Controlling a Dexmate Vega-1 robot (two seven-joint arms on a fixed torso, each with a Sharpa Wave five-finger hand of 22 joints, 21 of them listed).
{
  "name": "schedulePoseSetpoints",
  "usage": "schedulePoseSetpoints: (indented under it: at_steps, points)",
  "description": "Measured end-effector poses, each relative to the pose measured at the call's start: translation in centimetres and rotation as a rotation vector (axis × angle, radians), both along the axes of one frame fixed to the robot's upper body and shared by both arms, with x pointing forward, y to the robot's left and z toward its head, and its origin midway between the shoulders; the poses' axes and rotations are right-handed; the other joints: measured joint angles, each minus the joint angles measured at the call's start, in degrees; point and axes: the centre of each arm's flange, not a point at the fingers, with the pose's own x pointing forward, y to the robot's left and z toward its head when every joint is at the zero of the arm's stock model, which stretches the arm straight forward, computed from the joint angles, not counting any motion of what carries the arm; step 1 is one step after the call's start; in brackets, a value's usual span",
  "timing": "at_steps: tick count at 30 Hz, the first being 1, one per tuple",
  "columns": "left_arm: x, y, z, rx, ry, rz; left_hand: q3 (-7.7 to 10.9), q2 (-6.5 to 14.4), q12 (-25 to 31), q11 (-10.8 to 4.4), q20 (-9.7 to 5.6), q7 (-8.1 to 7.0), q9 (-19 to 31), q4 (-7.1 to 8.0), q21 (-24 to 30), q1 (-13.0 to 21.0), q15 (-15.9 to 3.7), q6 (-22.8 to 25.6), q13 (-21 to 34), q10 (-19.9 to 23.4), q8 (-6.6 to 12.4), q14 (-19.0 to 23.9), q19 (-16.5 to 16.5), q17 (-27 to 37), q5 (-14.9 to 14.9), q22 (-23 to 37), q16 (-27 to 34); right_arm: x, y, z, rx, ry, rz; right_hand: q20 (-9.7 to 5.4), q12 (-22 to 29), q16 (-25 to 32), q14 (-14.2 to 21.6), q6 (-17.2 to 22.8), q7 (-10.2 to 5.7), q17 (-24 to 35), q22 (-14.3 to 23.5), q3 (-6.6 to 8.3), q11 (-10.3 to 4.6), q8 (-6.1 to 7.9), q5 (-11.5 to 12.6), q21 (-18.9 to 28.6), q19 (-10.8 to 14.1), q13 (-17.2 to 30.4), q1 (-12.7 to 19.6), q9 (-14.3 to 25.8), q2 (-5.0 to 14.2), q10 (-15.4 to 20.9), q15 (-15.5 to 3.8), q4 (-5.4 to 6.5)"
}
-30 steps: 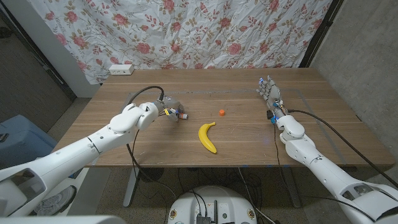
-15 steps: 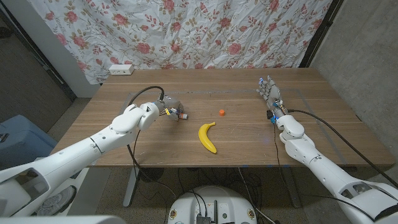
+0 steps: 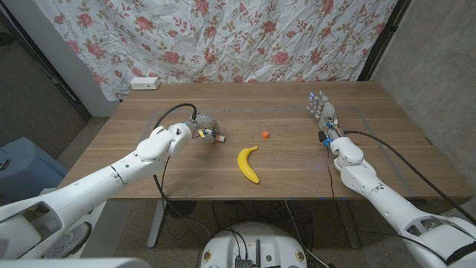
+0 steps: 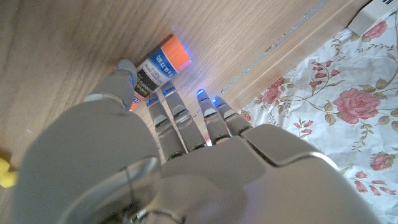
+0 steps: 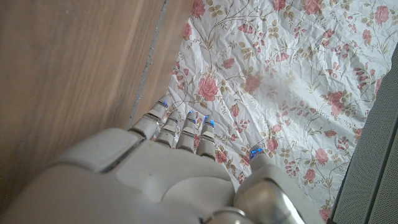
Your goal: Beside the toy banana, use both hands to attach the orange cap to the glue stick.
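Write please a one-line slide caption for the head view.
Left hand reaches the glue stick; orange cap and toy banana lie apart on the table, right hand waiting.

A rose-print sheet (image 3: 245, 37) is hanging as the backdrop behind the wooden bench (image 3: 186, 175). A white power strip (image 3: 144, 83) is sitting by the bench's far left corner, and a grey concrete wall (image 3: 439, 67) is showing on the right.

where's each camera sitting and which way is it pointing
Head view: on the robot's head, looking down at the table, banana and cap; both arms show.
Left wrist view: behind the left hand, facing the glue stick and curtain.
Right wrist view: behind the right hand, facing table edge and curtain.
Head and left wrist share the glue stick.
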Motion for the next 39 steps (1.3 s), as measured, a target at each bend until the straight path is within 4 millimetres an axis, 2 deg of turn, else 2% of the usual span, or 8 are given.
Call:
schedulePoseSetpoints:
  at_steps: [3, 14, 28, 39]
  points:
    - [0.01, -0.05, -0.06, -0.006, -0.003, -0.001, -0.58, 0.0, -0.2, -0.02, -0.55, 0.06, 0.0, -0.13, 0.0, 0.7, 0.02, 2.8, 0.0, 2.2, -0.24, 1.2, 0.6, 0.0, 0.0, 0.0, 0.0, 0.01, 0.01, 0.02, 0.0, 0.0, 0.0, 0.01, 0.0, 0.0, 0.0, 0.0, 0.0, 0.0, 0.0, 0.11, 0.0, 0.0, 0.0, 0.0, 0.0, 0.0, 0.0, 0.0, 0.0, 0.0, 0.0, -0.11]
    - [0.14, -0.16, -0.49, -0.028, -0.024, 0.002, -1.87, 0.0, -0.5, -0.1, -0.62, 0.32, 0.0, 0.15, 0.0, 2.4, -0.15, 7.9, -0.1, 8.1, -1.12, 4.3, 2.9, 0.0, -0.2, 0.0, 0.0, 0.03, -0.05, 0.03, 0.001, 0.0, -0.007, 0.21, 0.0, 0.0, 0.0, 0.3, -0.31, 0.2, 0.0, 0.25, -0.31, 0.0, 0.0, 0.0, 0.2, 0.0, 0.0, 0.0, 0.0, 0.3, 0.0, -0.24]
    - [0.08, 0.0, -0.74, -0.042, -0.05, 0.007, -2.68, 0.6, 0.0, 1.61, -0.63, 0.94, 0.0, 0.31, 0.0, 2.3, -0.34, 8.5, 0.3, 10.4, -1.1, 6.5, 3.5, 0.1, -0.3, 0.0, 0.0, -0.02, -0.24, 0.32, -0.013, -0.001, -0.011, 0.41, 0.0, 0.0, 0.0, 0.5, -0.51, 0.3, 0.0, 0.24, -0.31, 0.0, 0.0, 0.0, 0.4, 0.0, 0.0, 0.0, 0.0, 0.3, 0.0, -0.24]
    - [-0.54, 0.17, 0.05, -0.041, -0.081, 0.0, -3.15, 0.7, 0.0, 1.41, -0.63, 1.47, 0.0, 0.01, 0.0, 2.2, -0.4, 9.0, 0.3, 11.3, -1.04, 7.1, 4.1, 0.1, -0.2, 0.0, 0.0, -0.34, -0.38, 0.73, -0.04, -0.007, -0.004, 0.41, 0.0, 0.0, 0.0, 0.5, -0.5, 0.3, 0.0, 0.0, -0.31, 0.0, 0.0, 0.0, 0.4, 0.0, 0.0, 0.0, 0.0, 0.3, 0.0, -0.48]
